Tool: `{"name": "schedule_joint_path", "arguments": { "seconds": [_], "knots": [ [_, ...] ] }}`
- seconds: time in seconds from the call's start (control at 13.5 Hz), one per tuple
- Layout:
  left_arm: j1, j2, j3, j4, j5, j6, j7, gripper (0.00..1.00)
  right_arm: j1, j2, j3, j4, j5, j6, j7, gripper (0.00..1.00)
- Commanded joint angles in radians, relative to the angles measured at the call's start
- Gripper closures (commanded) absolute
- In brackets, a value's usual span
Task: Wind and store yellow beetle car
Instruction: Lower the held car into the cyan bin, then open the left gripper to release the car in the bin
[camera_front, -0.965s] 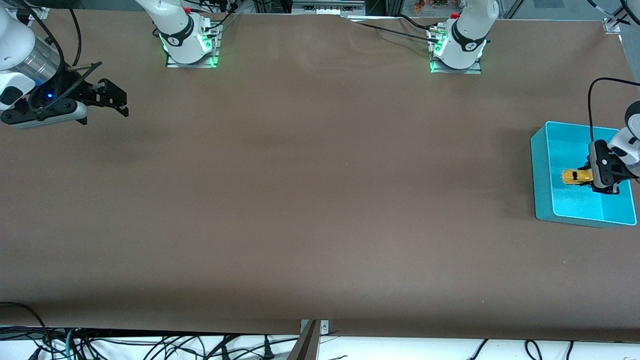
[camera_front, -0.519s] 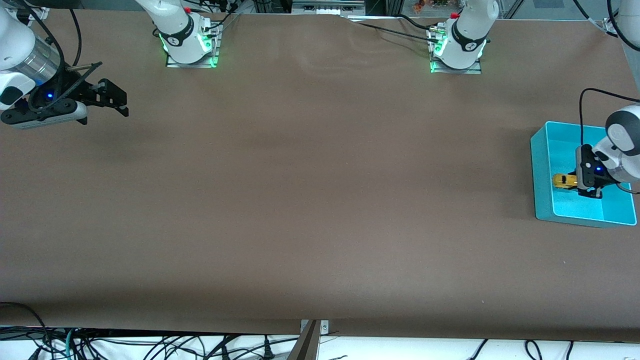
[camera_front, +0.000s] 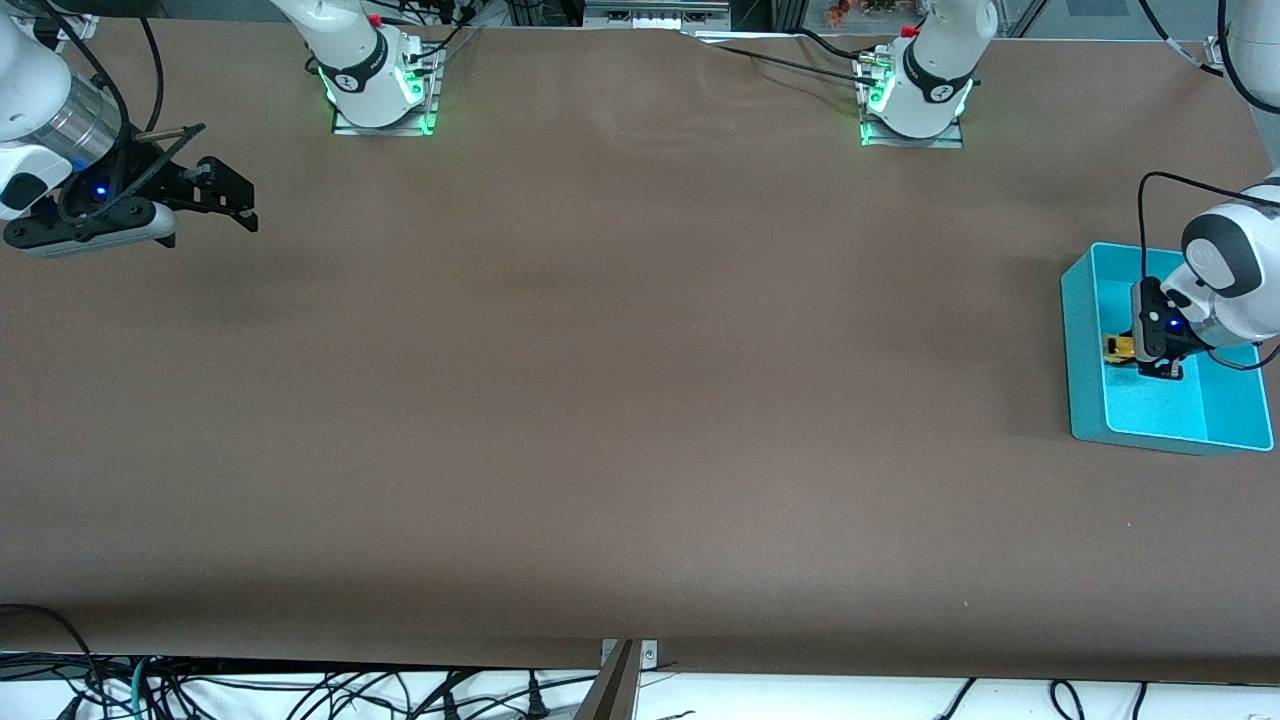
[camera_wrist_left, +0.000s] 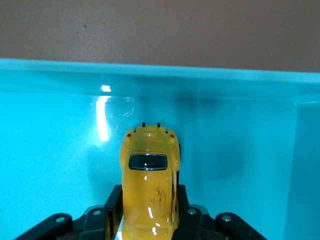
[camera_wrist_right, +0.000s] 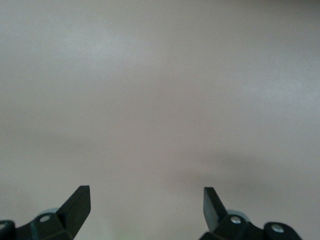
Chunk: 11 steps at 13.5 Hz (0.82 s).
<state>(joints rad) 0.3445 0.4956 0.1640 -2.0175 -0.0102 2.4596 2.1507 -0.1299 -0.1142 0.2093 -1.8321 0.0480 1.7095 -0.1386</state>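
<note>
Left gripper (camera_front: 1140, 352) clamped on the yellow beetle car (camera_front: 1116, 347), low inside the turquoise bin (camera_front: 1082, 360) at the left arm's end of the brown table (camera_front: 620, 380), car's end close to the bin's wall. Right gripper (camera_front: 225, 195) waiting over bare table at the right arm's end, fingers (camera_wrist_right: 75, 204) spread wide, holding nothing.

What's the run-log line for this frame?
left tool: shut on car, inside bin | right tool: open, empty, waiting over table at right arm's end | stage: storing car, not released
</note>
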Motion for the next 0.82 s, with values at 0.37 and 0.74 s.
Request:
{"name": "schedule_joint_path", "arguments": {
  "seconds": [0.37,0.74],
  "knots": [
    [-0.047,-0.069,-0.029,0.166,-0.021,-0.255,-0.056,0.00,0.001,-0.005,0.001,0.019,0.012,-0.040,0.022,0.00],
    [-0.149,-0.205,-0.031,0.267,-0.025,-0.474,-0.341,0.00,0.001,-0.004,0.002,0.022,0.013,-0.037,0.024,0.00]
  ]
}}
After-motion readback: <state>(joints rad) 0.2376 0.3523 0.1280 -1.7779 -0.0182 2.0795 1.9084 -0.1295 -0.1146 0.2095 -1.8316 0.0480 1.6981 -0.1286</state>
